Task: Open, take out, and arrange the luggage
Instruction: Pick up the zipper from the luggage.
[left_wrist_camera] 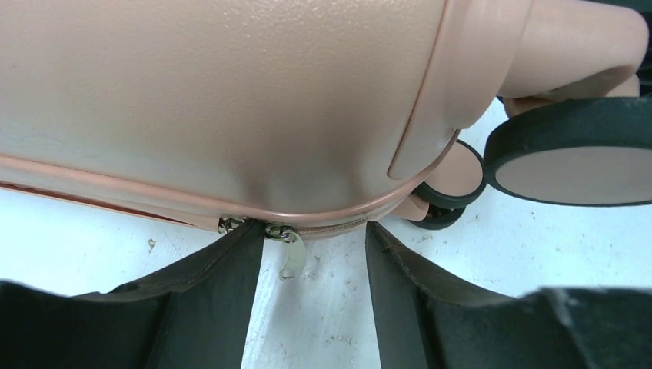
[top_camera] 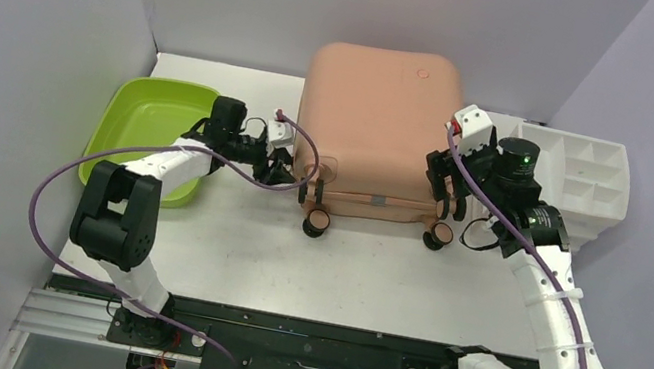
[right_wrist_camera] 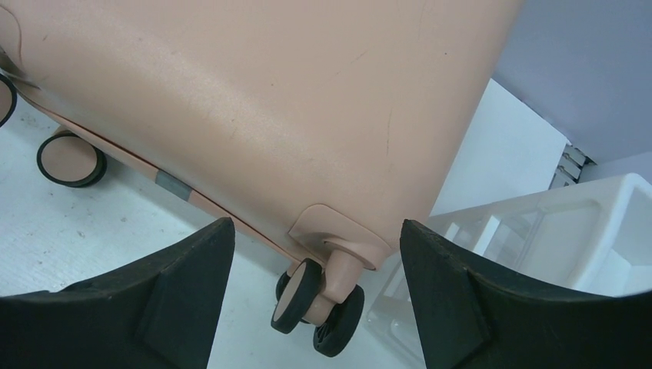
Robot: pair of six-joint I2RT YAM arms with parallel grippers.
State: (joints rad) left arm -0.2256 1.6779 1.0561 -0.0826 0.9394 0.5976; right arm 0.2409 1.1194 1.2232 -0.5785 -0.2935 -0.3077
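Observation:
The salmon-pink luggage (top_camera: 375, 117) lies flat and zipped shut at the back middle of the table, its caster wheels (top_camera: 317, 222) facing me. My left gripper (top_camera: 295, 179) is low at its front left corner. In the left wrist view the shell (left_wrist_camera: 231, 92) fills the top, and a small metal zipper pull (left_wrist_camera: 292, 257) hangs from the seam between the fingers, close to the left finger (left_wrist_camera: 223, 284) and not pinched. That gripper (left_wrist_camera: 309, 232) is open. My right gripper (top_camera: 442, 187) is open at the front right corner. Its fingers (right_wrist_camera: 184, 277) are short of a twin wheel (right_wrist_camera: 319, 304) without touching it.
A lime-green tub (top_camera: 145, 127) sits at the left, behind my left arm. A white compartment organizer (top_camera: 579, 173) stands at the right, close to the luggage's right side and showing in the right wrist view (right_wrist_camera: 553, 231). Grey walls close in the back and both sides.

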